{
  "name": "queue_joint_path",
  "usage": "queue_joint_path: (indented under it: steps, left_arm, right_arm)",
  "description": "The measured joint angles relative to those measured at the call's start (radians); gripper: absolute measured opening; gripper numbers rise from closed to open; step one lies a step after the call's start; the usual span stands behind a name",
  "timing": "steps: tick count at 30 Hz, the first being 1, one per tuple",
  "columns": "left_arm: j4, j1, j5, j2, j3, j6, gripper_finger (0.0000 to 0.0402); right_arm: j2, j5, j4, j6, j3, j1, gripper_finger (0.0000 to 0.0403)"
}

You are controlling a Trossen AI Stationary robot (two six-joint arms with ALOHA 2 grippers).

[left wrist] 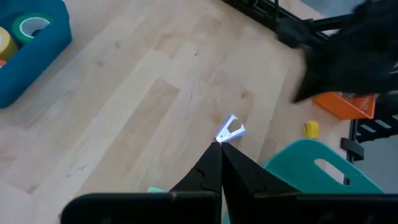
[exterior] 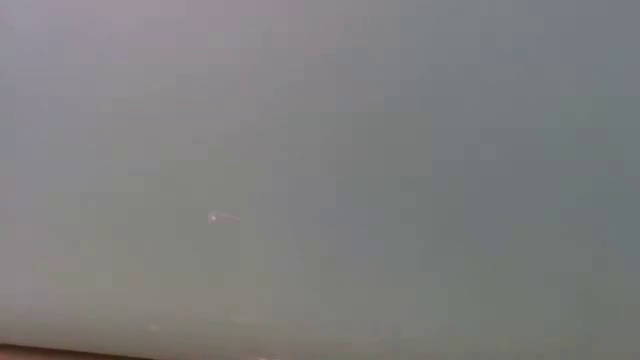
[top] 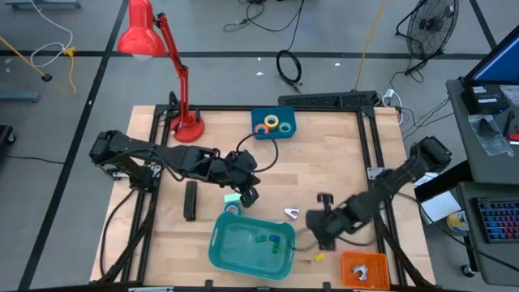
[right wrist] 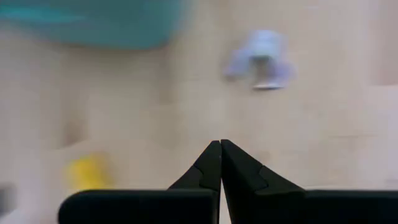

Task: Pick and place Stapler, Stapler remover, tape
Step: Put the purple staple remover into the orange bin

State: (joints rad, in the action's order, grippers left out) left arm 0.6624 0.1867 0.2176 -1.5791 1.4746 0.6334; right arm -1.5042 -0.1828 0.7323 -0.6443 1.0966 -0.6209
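Observation:
The black stapler (top: pixel 190 199) lies flat on the table, left of my left gripper (top: pixel 250 196). The silver staple remover (top: pixel 292 213) lies on the wood between the two grippers; it shows just beyond the shut left fingertips (left wrist: pixel 219 146) as a small metal claw (left wrist: pixel 230 129), and blurred ahead of my shut right gripper (right wrist: pixel 219 144). Yellow, green and orange tape rolls (top: pixel 274 123) sit in a blue tray (left wrist: pixel 37 56) at the far edge. A blue roll (top: pixel 233 209) lies by a mint-green block. My right gripper (top: pixel 315 229) hovers right of the remover.
A teal bin (top: pixel 251 246) holding small coloured pieces stands at the near edge, between the grippers. A yellow cube (top: pixel 319 256) and an orange tray (top: pixel 365 269) lie near the right arm. A red desk lamp (top: pixel 182 122) stands far left. The low view is blocked by a blank surface.

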Motion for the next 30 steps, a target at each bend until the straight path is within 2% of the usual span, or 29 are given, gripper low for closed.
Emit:
queue_joint_path:
  steps: [2, 5, 14, 19, 25, 30]
  left_arm:
    - [0.0, 0.0, -0.005, 0.0, 0.0, 0.0, 0.0005]
    - [0.001, 0.0, -0.007, 0.0, 0.0, 0.004, 0.0016]
    - [0.056, 0.013, -0.016, 0.0, 0.0, 0.004, 0.0005]
    - [0.118, 0.012, -0.016, 0.0, 0.0, -0.011, 0.0018]
    - [0.186, 0.012, -0.018, 0.0, 0.0, -0.051, 0.0003]
    - [0.207, 0.002, -0.035, 0.0, 0.0, -0.082, 0.0018]
  right_arm:
    - [-0.029, -0.049, 0.035, 0.001, 0.0, 0.05, 0.0005]
    - [-0.039, -0.051, 0.034, 0.028, -0.005, 0.129, 0.0023]
    - [-0.039, 0.128, -0.16, 0.179, -0.073, 0.306, 0.0113]
    - [-0.039, 0.135, -0.199, 0.192, -0.127, 0.361, 0.015]
    - [-0.039, 0.217, -0.256, 0.183, -0.135, 0.393, 0.0166]
    - [-0.039, 0.24, -0.314, 0.178, -0.136, 0.392, 0.0165]
